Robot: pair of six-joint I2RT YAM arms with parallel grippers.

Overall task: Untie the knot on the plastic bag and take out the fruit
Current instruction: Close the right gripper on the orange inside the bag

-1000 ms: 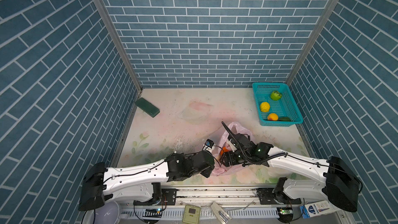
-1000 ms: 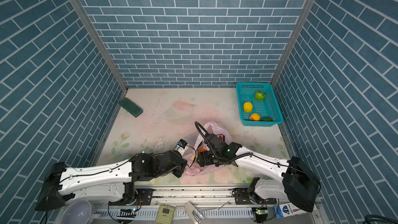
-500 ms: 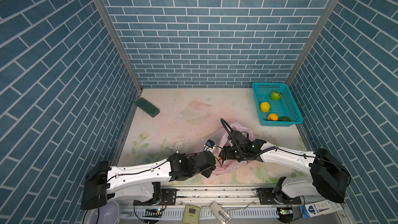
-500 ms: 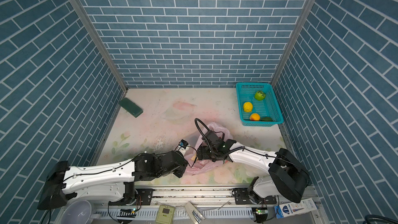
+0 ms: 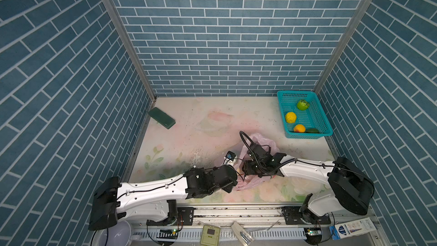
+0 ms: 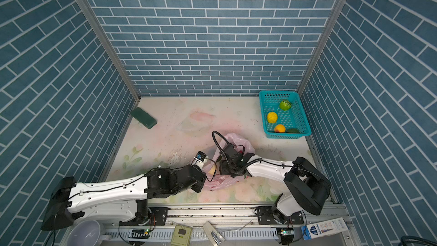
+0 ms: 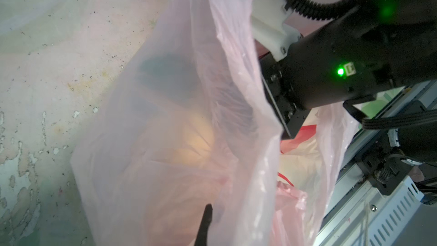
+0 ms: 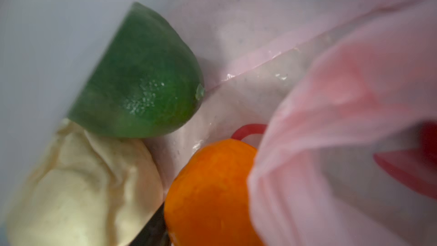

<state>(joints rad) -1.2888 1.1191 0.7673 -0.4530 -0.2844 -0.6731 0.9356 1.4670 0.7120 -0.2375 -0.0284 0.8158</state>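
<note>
The pink plastic bag [image 5: 262, 139] [image 6: 236, 138] lies near the table's front with its mouth open; no knot shows. My left gripper [image 7: 208, 223] [image 5: 236, 183] is shut on the bag's thin wall [image 7: 177, 138] and holds it up. My right gripper [image 8: 212, 241] [image 5: 244, 171] reaches inside the bag. There an orange fruit [image 8: 208, 192] sits between its jaws, with one dark finger [image 8: 153, 230] against it and the other hidden by pink plastic [image 8: 343, 114]. A dark green fruit [image 8: 142, 86] and a cream-white fruit [image 8: 82, 185] [image 6: 212, 169] lie beside the orange one.
A teal mesh basket [image 5: 283, 95] at the back right holds a light green fruit [image 5: 303, 104], a yellow one [image 5: 290, 117], a yellow-orange one [image 5: 299, 128] and a dark green one [image 5: 312, 130]. A dark green block [image 5: 161, 121] lies by the left wall.
My right arm has pushed down, deeper into the bag, and its elbow has swung in from the right. The left arm has kept its hold with little movement.
</note>
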